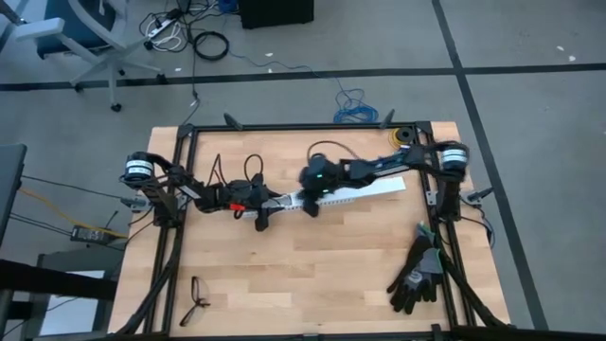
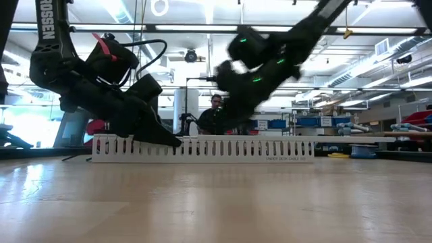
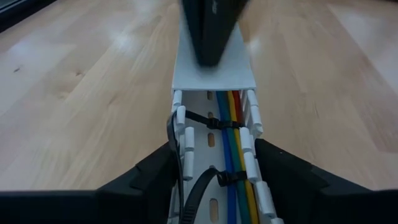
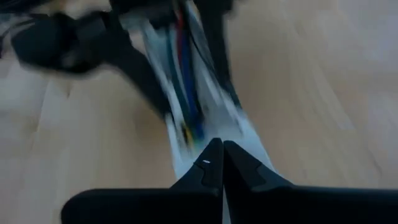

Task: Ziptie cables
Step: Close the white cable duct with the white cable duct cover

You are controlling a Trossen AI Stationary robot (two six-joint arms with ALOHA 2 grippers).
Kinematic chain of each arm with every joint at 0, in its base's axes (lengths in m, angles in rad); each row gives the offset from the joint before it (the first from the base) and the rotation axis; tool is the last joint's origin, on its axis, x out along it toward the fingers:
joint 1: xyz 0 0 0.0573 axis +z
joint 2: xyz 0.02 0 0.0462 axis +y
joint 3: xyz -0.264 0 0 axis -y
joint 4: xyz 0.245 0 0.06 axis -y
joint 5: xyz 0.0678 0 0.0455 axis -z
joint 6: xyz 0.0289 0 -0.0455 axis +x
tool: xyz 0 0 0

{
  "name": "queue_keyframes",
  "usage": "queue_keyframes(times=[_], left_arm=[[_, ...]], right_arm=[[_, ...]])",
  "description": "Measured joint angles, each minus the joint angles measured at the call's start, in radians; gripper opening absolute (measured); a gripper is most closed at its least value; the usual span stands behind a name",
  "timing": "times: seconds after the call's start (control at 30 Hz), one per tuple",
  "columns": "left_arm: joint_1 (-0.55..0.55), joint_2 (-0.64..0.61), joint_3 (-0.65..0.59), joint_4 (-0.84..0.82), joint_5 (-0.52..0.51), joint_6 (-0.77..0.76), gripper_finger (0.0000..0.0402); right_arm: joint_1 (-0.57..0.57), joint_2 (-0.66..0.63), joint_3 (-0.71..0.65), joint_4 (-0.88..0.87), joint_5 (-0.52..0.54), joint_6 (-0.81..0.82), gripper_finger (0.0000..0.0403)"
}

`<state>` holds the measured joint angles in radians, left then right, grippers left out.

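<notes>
A long white slotted channel lies across the middle of the wooden table. The cables, blue, green, yellow and red, run along its inside, and two black zip ties cross them. A white cover closes the channel farther along. My left gripper is at the channel's left end, a finger on each side wall. My right gripper is shut, its tips at the cover. My left gripper holds the channel's open left end between its two fingers, one against each slotted side wall. The fingers lie along the channel, slanting down from the table's left. The channel rests flat on the table. My right gripper's shut fingertips are at the cover's top face near its left end, slanting down from the right; whether they press it I cannot tell.
A pair of black gloves lies at the near right. A small black looped item lies near the front left. A dark roll sits at the far right corner. Black frame rails edge the table. A person shows beyond.
</notes>
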<state>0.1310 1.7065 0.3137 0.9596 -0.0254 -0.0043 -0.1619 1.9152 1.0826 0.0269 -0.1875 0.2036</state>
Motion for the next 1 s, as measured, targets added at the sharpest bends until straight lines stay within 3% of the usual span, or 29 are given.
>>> queue_keyframes(times=[0.17,0.57,0.77,0.87,1.0], left_arm=[[0.0,0.002,0.01,-0.001,-0.003,-0.001,0.0214],[0.0,0.004,0.037,-0.023,-0.002,0.001,0.0215],[0.0,0.001,0.046,-0.062,-0.022,-0.001,0.0239],[0.0,-0.002,0.046,-0.078,-0.023,-0.003,0.0244],[0.0,-0.002,0.046,-0.076,-0.023,-0.002,0.0244]], right_arm=[[0.011,0.101,0.088,0.088,0.003,-0.055,0.0],[0.009,0.098,0.09,0.111,0.001,-0.067,0.0],[0.018,0.078,0.086,0.199,0.02,-0.11,0.0],[0.02,0.015,0.085,0.125,0.054,-0.135,0.0],[0.018,-0.082,0.086,-0.114,0.145,-0.146,0.0]])
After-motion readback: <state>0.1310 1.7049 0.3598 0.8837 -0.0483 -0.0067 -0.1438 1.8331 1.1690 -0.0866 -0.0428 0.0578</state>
